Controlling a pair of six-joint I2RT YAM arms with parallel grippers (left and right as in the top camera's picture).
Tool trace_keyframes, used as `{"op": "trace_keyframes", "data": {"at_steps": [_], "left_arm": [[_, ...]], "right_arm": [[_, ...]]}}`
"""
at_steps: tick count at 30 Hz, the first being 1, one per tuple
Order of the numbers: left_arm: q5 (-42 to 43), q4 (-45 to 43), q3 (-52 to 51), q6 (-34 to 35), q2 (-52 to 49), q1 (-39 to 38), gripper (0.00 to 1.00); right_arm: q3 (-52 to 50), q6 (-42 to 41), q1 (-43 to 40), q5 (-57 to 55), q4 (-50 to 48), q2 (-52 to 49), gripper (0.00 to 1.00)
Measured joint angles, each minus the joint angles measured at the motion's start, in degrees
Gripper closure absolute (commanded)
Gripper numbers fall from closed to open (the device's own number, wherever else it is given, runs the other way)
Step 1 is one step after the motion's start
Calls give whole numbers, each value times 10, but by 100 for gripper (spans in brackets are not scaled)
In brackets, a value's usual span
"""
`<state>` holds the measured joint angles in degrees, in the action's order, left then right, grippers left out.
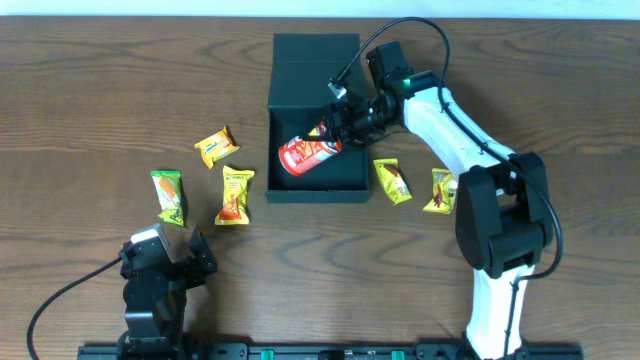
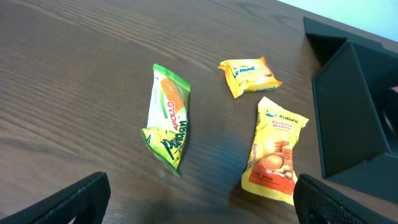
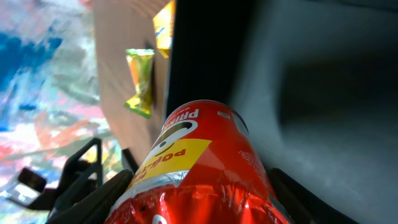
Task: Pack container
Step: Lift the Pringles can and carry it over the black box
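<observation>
**Chip can gripped inside the container**

The right end effector (image 1: 338, 125) is clamped on the red chip can (image 1: 308, 154), inside the walls of the open dark teal container (image 1: 318, 194) at mid-bench (image 1: 100, 100). The left end effector (image 2: 199, 208) hangs with jaws spread wide near the front edge, close to a green packet (image 1: 170, 197).

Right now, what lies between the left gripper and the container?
The yellow Julie's packet lies between left gripper and container. The left wrist view shows it best.
</observation>
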<state>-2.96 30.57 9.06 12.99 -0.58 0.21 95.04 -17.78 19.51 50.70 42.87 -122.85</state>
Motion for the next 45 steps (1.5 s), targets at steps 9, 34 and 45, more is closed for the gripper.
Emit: {"op": "trace_keyframes", "data": {"at_steps": [9,34,45], "left_arm": [[0,0,0,0,0,0,5],[0,0,0,0,0,0,5],[0,0,0,0,0,0,5]], "right_arm": [[0,-28,37,-55,-1,0,40],[-18,-63,54,-176,45,0,16],[-17,-75,59,-193,54,0,1]]}}
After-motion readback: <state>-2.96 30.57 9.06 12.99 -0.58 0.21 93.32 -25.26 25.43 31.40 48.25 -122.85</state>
